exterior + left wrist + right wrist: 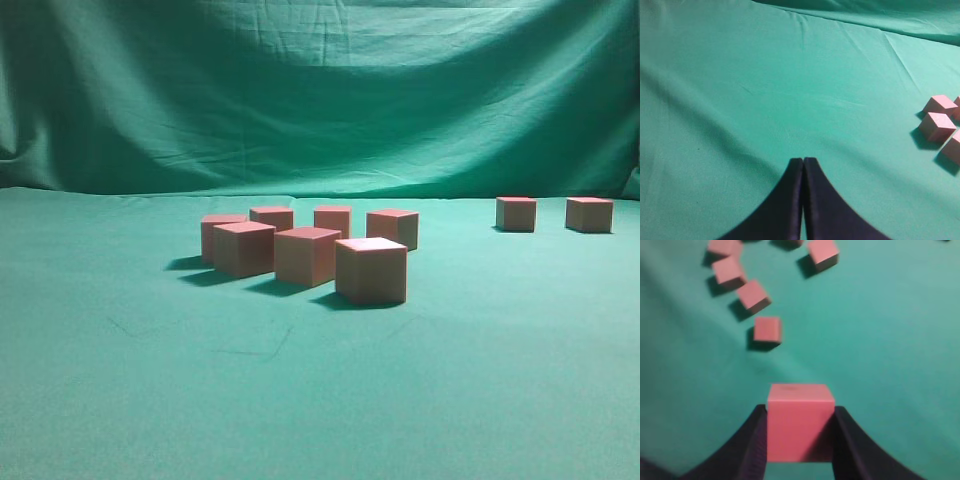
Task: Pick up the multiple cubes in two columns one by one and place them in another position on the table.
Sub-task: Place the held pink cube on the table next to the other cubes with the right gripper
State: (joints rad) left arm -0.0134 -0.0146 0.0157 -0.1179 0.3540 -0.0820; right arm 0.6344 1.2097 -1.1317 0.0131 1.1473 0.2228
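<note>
Several reddish-pink cubes (305, 255) stand in two rough columns on the teal table (300, 400). Two more cubes (516, 213) sit apart at the far right. Neither gripper shows in the exterior view. My right gripper (800, 409) is shut on one cube (800, 425) and holds it above the cloth, with the cluster (767, 330) ahead and to the left. My left gripper (803, 161) is shut and empty over bare cloth. Four cubes (936, 126) lie at the right edge of its view.
A draped green backdrop (320, 90) hangs behind the table. Bare cloth lies in front of the cluster, on the left, and between the cluster and the two right-hand cubes.
</note>
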